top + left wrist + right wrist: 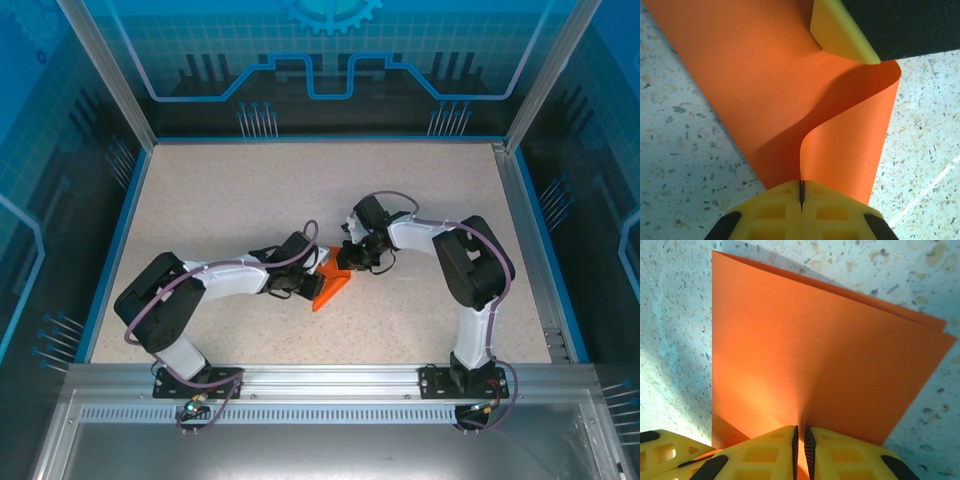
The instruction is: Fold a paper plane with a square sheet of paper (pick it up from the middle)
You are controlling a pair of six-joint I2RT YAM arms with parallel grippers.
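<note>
The square sheet of paper [332,288] is bright orange and lies folded double on the table between the two arms; it has no paper plane shape. My left gripper [312,281] is shut on one edge of it. In the left wrist view the sheet [765,75] curls up from the table into the shut left gripper [801,189]. A yellow finger of the other gripper [840,35] touches its far side. My right gripper [352,262] is part open around the opposite side. In the right wrist view the sheet [815,350] shows two layers at its far edge and runs between the right gripper's [801,437] fingers.
The speckled table [250,200] has a blue rim and an aluminium frame at its edges. Both arms meet near the middle, and the left gripper's yellow finger [665,450] shows at the bottom left of the right wrist view.
</note>
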